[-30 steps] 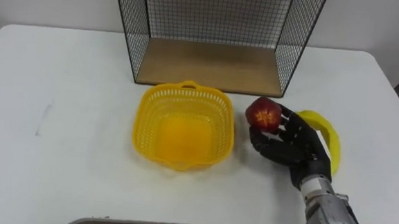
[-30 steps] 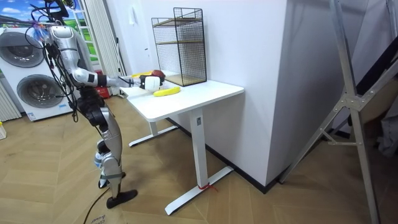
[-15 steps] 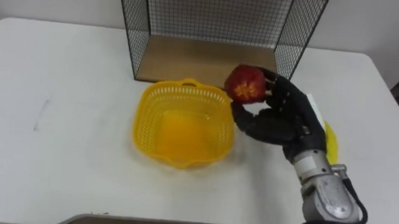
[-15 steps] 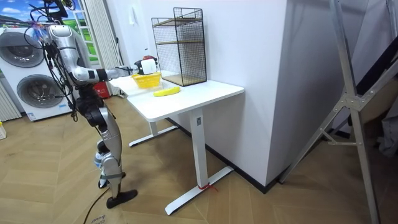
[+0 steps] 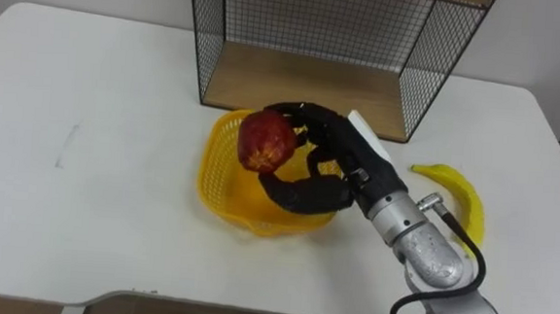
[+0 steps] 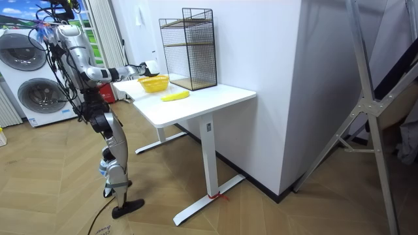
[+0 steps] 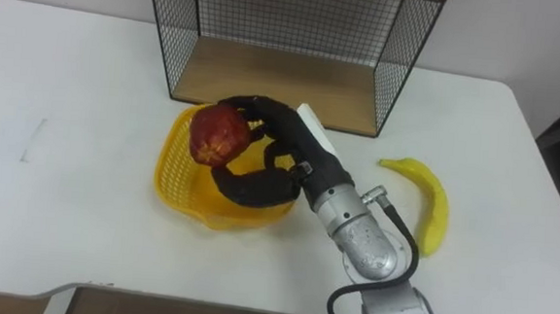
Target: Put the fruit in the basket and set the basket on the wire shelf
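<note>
R arm extended fwd, R hand (image 5: 336,160) fingers curled, palm left

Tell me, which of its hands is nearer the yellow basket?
Right. The right hand holds a red fruit over the basket; the left arm is not over the table.

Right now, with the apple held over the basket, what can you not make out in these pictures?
- Most of the basket floor and its right rim: eye views, hidden by the right hand and apple.
- Wire shelf top: eye views, cut off by the upper edge.
- Grip on the apple: room view, too small.
</note>
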